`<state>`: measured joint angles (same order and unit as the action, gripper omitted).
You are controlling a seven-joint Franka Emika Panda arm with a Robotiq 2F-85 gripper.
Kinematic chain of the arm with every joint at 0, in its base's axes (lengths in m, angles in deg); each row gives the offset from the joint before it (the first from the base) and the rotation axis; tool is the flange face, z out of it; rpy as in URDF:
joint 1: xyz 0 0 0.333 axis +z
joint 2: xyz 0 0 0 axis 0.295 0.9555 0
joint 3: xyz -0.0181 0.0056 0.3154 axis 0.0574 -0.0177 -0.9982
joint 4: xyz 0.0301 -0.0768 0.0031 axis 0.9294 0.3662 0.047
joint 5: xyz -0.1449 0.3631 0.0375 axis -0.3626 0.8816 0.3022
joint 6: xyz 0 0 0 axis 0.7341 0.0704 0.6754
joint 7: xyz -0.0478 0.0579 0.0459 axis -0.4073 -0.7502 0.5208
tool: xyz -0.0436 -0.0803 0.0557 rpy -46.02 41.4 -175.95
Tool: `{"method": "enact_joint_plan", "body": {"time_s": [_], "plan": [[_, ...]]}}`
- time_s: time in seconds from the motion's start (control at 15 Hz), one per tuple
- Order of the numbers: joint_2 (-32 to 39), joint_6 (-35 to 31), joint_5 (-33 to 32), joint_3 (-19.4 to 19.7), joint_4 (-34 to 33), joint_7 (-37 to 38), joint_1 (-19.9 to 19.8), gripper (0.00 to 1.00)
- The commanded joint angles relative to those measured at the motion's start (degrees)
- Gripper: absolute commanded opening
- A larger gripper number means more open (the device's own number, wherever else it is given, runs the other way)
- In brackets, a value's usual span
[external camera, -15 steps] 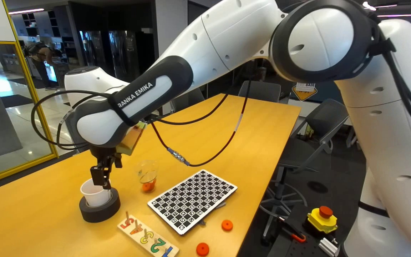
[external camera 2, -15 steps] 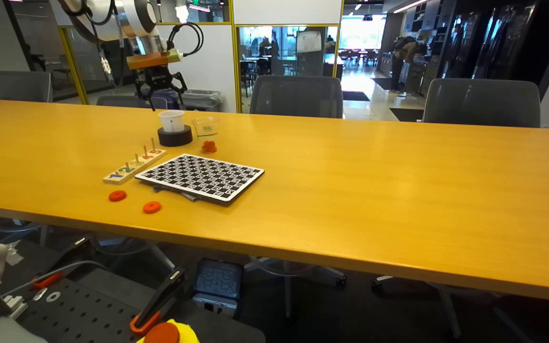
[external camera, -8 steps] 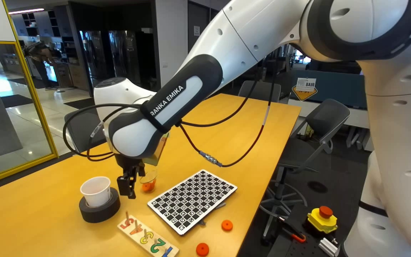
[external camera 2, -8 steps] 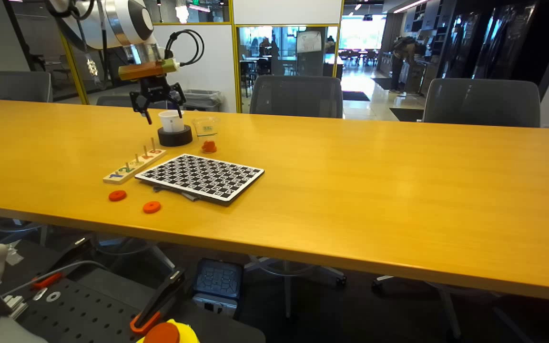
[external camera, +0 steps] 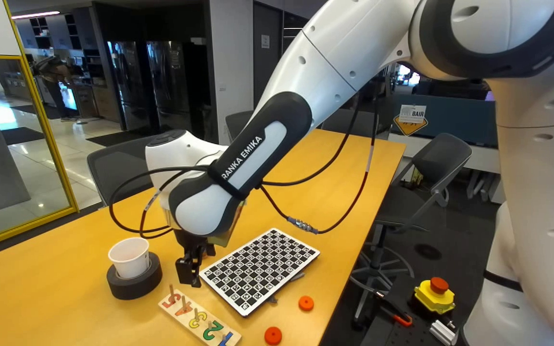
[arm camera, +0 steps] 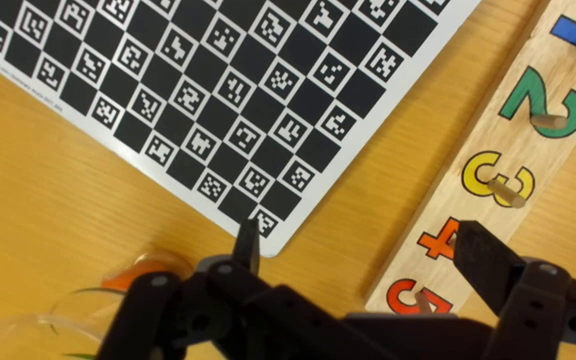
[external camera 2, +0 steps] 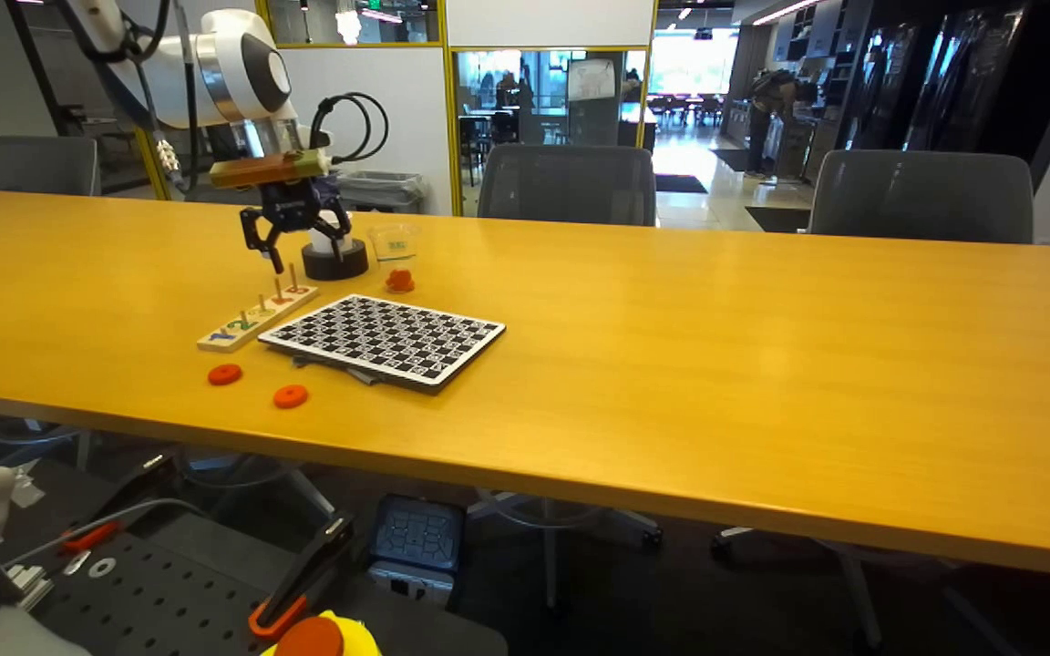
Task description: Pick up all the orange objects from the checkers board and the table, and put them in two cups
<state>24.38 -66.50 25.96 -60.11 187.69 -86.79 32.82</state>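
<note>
Two loose orange discs (external camera 2: 291,397) lie flat near the edge of the bench (external camera 2: 762,364), apart from each other, in both exterior views. The pincer (arm camera: 357,230) is well apart from them: the discs lie off the numeral-1 end of a wooden strip (external camera: 199,318), while the pincer hangs above the bench near the numeral-5 end. It is spread wide; in the wrist view one black tip is seen against a corner of the checkers board (external camera: 260,269), the other against the numeral 4. More orange pieces (external camera 2: 400,281) are gathered at the bottom of the clear cup (external camera 2: 395,241), near the pincer (their number I cannot make out from where I stand).

The discs are smooth, round and thick, each with a small dark spot at its middle. The clear cup is thin-walled and flares toward its rim; the white cup (external camera: 131,266) is opaque and tapered, standing upright in a dark, ring-shaped base (external camera: 135,289). The checkers board is flat and rectangular, white-rimmed, its pale squares filled with blocky black marks. The strip is pale, grained wood bearing coloured numerals and round pegs; the bench is smooth, yellow-tan wood. The arm (external camera: 334,57) is glossy white with black bands, and grey chairs (external camera 2: 564,187) with mesh-like backs stand along the bench.
</note>
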Motion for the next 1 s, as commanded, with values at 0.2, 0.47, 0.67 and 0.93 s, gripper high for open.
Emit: {"method": "enact_joint_plan", "body": {"time_s": [0.2, 0.47, 0.67, 0.93], "plan": [[-5.5, -1.4, 0.6, 1.0, 6.9, 6.5, -0.2, 1.00], [-4.7, -0.2, 0.9, 1.0, 7.4, 8.7, -0.1, 1.00], [-5.4, -0.6, 1.4, 1.2, 9.2, 10.4, -0.4, 1.00], [-7.5, -4.0, 3.4, 1.1, 13.8, 9.8, -1.7, 1.00]]}}
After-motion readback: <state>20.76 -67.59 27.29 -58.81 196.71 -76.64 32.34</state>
